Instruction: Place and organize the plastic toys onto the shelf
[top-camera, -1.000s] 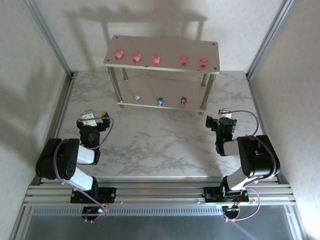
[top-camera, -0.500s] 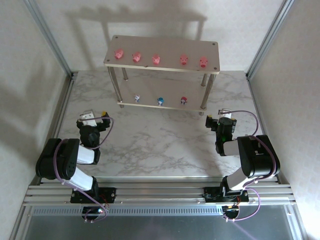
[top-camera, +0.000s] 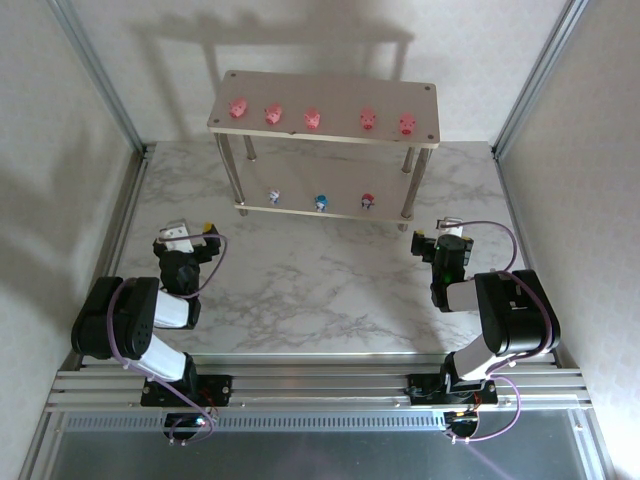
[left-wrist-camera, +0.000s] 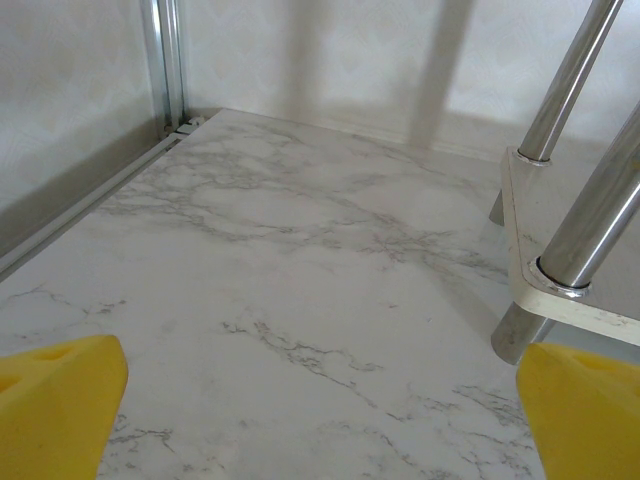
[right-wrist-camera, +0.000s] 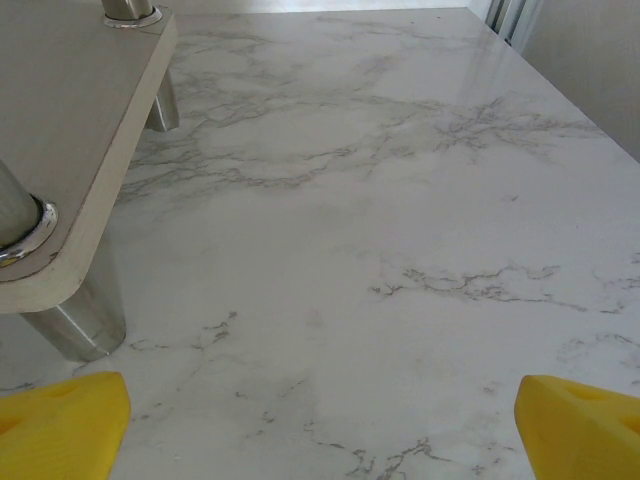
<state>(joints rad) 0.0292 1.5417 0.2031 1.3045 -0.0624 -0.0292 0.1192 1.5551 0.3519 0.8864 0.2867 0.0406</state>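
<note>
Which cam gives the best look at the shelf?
Top external: the whole shelf is in frame, both tiers, with five pink toys on top and three whitish toys below. Left wrist catches a lower-board corner with legs at right; right wrist the same at left.

Lab test booth: aluminium frame (top-camera: 97, 75), white walls (top-camera: 480, 50).

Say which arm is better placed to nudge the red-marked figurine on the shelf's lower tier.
Right, likely: the right gripper, open, sits nearer the red-marked figurine; the left gripper is farther off.
</note>
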